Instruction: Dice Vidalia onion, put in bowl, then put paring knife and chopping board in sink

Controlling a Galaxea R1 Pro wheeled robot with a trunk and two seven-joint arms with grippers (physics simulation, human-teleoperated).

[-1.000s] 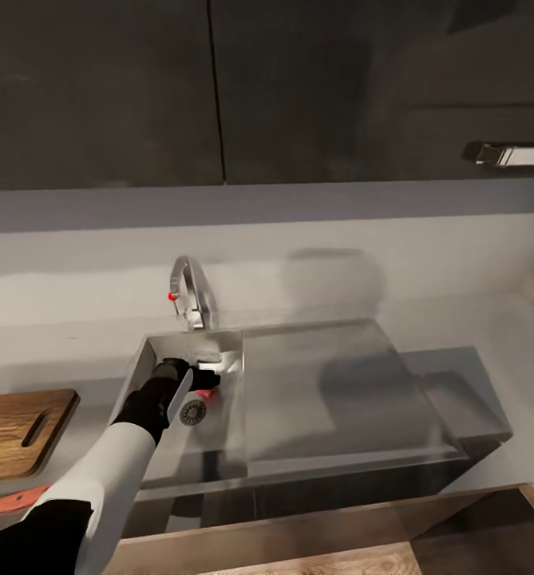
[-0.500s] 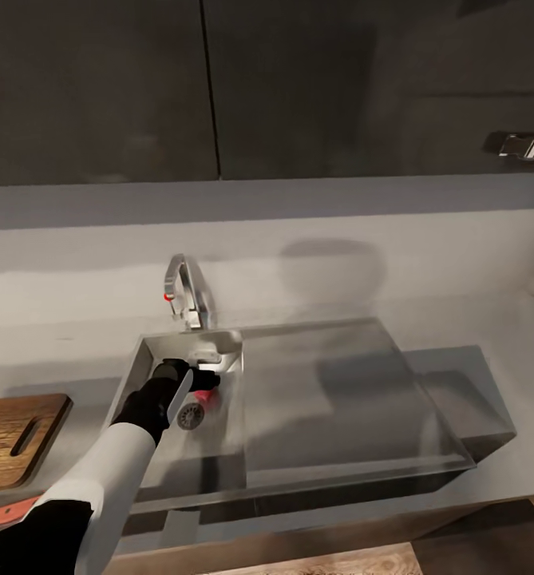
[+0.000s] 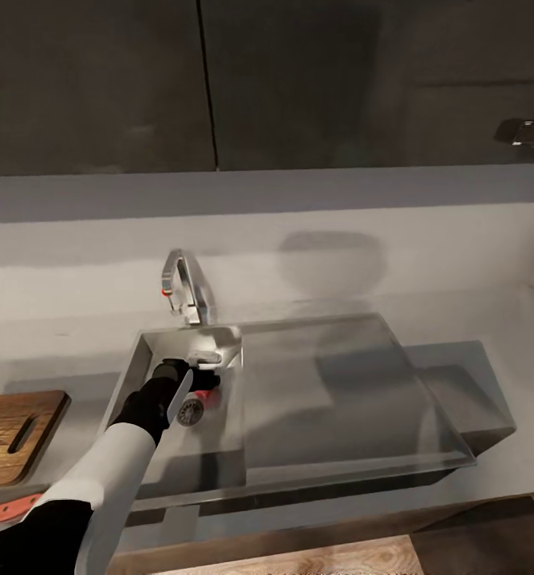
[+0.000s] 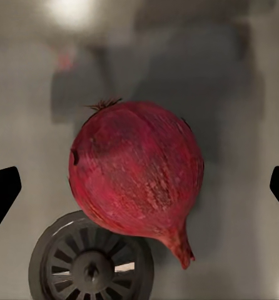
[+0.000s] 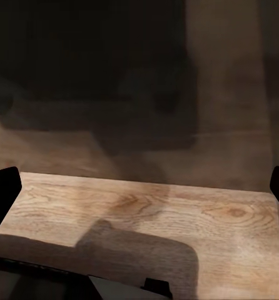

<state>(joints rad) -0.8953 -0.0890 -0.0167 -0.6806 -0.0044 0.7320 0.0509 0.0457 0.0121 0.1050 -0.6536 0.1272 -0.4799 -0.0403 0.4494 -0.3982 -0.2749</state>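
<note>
1. The step in hand looks like the first one: fetching the onion (image 4: 134,176) out of the sink (image 3: 139,355). Nothing appears cut yet, and the board is bare.
2. The left gripper (image 3: 201,382) is down inside the basin at centre-left of the head view. In the left wrist view its two dark fingertips (image 4: 3,194) stand wide apart at either edge of the frame, released, with the red onion between them and untouched.
3. The onion rests on the steel basin floor, overlapping the rim of the round drain (image 4: 91,261), its stem tip pointing toward the lower right of that frame.
4. The next move likely calls for lowering a little further and closing evenly on the onion's widest part; its round, smooth skin could roll or slip out.
5. The chrome tap (image 3: 183,289) stands just behind the basin, near the arm's path on lifting out.
6. The chopping board (image 3: 11,435) lies on the grey surface (image 3: 51,351) at the left edge, with the paring knife (image 3: 7,508) below it.
7. The right gripper (image 5: 139,187) hangs released over a pale wooden floor (image 5: 177,219).
</note>
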